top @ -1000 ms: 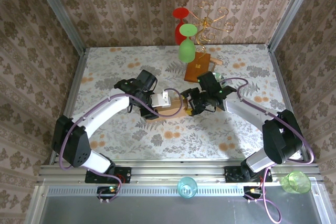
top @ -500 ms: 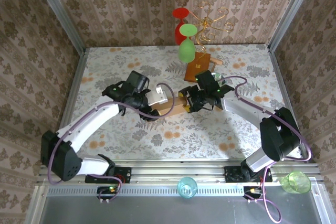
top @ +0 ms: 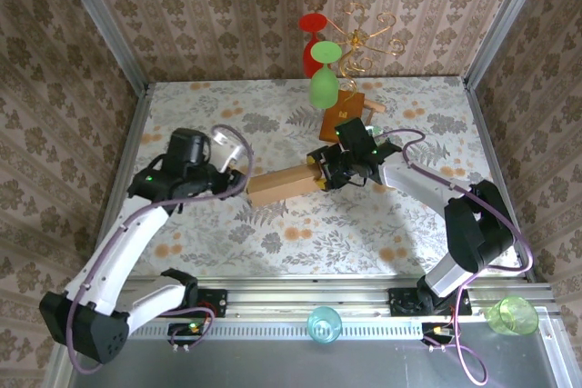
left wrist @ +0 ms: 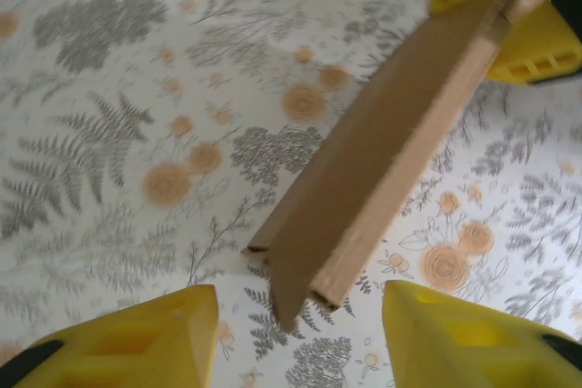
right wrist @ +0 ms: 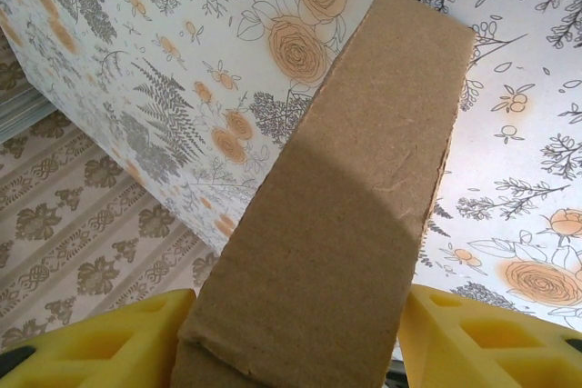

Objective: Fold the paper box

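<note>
The paper box point(top: 280, 184) is a long, flattened light-brown cardboard piece held slantwise above mid-table. My right gripper point(top: 320, 173) is shut on its right end. In the right wrist view the cardboard point(right wrist: 355, 197) fills the gap between the yellow fingers point(right wrist: 109, 338) of that gripper point(right wrist: 291, 338). My left gripper point(top: 235, 156) hangs open to the left of the box, apart from it. In the left wrist view the near box end point(left wrist: 314, 265) lies beyond the spread left gripper point(left wrist: 300, 347), with nothing between its fingers.
An orange-brown board point(top: 341, 116) lies just behind the right gripper. A wire stand with a red and a green glass point(top: 322, 61) rises at the back wall. A cyan cup point(top: 324, 323) and a green cup point(top: 512, 315) sit on the near rail.
My left gripper has let go of the box's left end and drawn back to the left. The right gripper kept its hold and shifted slightly.
</note>
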Motion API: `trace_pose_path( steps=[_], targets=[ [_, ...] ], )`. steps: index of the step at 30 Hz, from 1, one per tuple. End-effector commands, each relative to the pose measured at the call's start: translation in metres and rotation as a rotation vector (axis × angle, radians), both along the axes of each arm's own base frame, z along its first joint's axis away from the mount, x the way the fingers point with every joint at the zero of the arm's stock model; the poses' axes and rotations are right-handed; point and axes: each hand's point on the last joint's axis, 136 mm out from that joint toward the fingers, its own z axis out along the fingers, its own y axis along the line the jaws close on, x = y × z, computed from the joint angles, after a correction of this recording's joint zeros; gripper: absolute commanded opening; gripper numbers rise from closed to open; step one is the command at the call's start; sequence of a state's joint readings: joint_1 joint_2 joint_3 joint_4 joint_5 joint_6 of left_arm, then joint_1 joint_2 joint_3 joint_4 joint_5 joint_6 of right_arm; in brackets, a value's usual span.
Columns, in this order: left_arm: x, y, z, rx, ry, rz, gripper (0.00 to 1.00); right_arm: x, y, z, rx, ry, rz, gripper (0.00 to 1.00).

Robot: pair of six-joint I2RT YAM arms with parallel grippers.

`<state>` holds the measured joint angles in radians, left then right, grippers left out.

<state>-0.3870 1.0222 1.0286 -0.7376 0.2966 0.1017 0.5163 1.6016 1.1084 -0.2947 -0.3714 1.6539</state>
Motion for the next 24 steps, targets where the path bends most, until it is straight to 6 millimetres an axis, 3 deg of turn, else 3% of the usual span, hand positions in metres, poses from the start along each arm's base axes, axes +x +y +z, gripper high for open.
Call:
trace_pose_path(
  steps=[1, 16, 24],
  targets=[
    [-0.016, 0.005, -0.011, -0.135, 0.235, 0.098, 0.48, 0.002, 0.001, -0.001, -0.018, 0.023, -0.015, 0.59],
    [-0.019, -0.010, -0.036, -0.027, 0.290, 0.003, 0.50, 0.002, 0.001, -0.004, -0.023, 0.041, -0.022, 0.57],
    [-0.010, -0.008, -0.050, 0.086, 0.255, 0.013, 0.47, 0.003, 0.001, -0.004, -0.021, 0.042, -0.022, 0.56]
  ],
)
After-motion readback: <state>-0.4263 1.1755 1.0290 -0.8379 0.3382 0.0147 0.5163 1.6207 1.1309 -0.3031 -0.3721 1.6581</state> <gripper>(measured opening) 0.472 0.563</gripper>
